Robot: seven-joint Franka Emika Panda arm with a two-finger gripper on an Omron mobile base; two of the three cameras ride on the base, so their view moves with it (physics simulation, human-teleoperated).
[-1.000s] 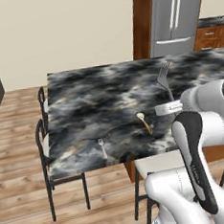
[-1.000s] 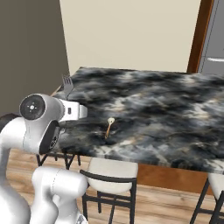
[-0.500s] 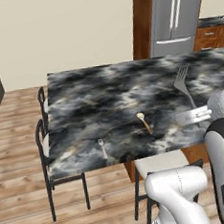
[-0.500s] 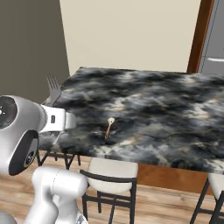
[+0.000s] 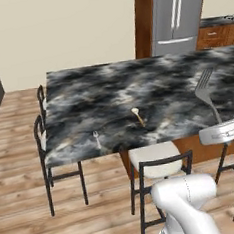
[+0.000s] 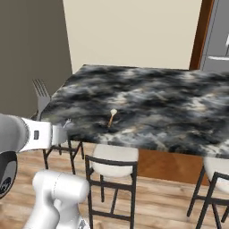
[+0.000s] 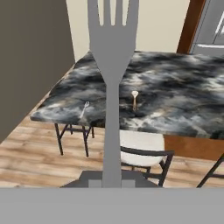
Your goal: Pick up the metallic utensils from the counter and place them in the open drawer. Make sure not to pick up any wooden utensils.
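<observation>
The counter (image 5: pixel 136 87) is a large rectangular slab of black, grey and white marbled stone on a brown wooden base, occupying the middle of both base views. Dark-framed chairs stand along its edges: 2 at the short end (image 5: pixel 43 140) and at least 2 with pale seats (image 5: pixel 153 161) tucked at the long near side. A steel refrigerator (image 5: pixel 175 13) set in reddish-brown cabinetry stands beyond the far corner.

The gripper (image 5: pixel 221 131) is raised clear of the counter, off its near edge, at the right margin of the left base view and the left margin of the right base view. Its fingers are pinched on the handle of the larger silver fork (image 7: pixel 112 65). The fork stands upright, tines uppermost, its handle running down between the fingertips in the hand view. It touches nothing but the gripper.

2 utensils lie on the counter near its front edge, well apart from each other. The wooden spoon (image 5: pixel 138 116) lies nearer the middle of the slab, bowl away from the edge. The small silver fork (image 5: pixel 97 138) lies just inside the front edge, nearer the short end with the 2 chairs.
</observation>
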